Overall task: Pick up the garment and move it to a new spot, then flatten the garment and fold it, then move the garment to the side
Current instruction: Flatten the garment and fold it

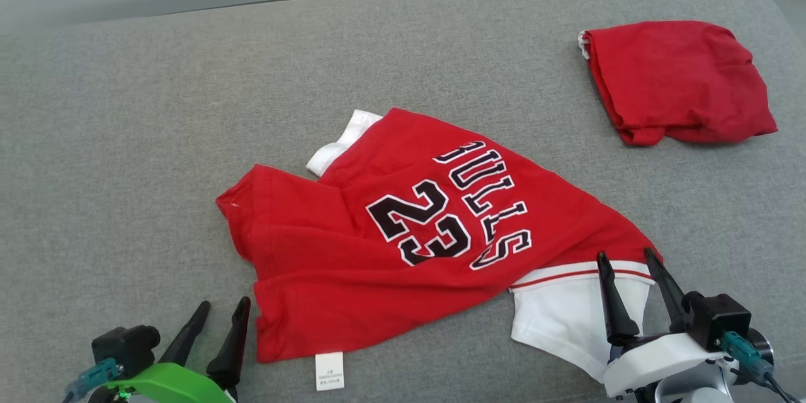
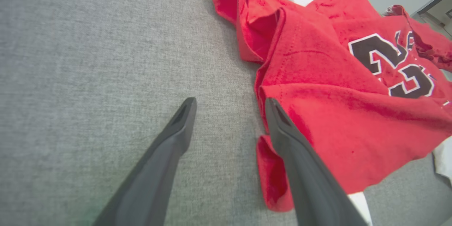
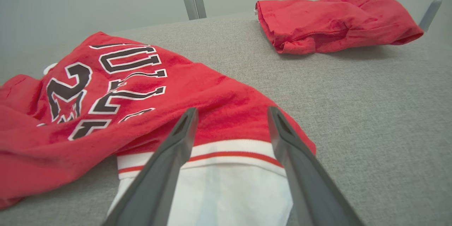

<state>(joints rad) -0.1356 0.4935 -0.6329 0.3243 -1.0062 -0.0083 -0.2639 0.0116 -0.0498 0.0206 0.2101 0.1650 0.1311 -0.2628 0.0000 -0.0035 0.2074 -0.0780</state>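
**On a grey cushion [image 1: 126, 138], left gripper [image 1: 224, 303] and right gripper [image 1: 625, 254] flank a red jersey [image 1: 352, 264]**

Both grippers have their fingers spread and hold nothing. The left gripper is down at the jersey's near left corner, one finger just beside the hem. The right gripper's fingers straddle the white sleeve [image 1: 560, 321] by its red-striped band; whether they touch it is unclear. The jersey lies rumpled mid-cushion, number 23 showing. A folded red garment [image 1: 677, 79] sits well apart, far right.
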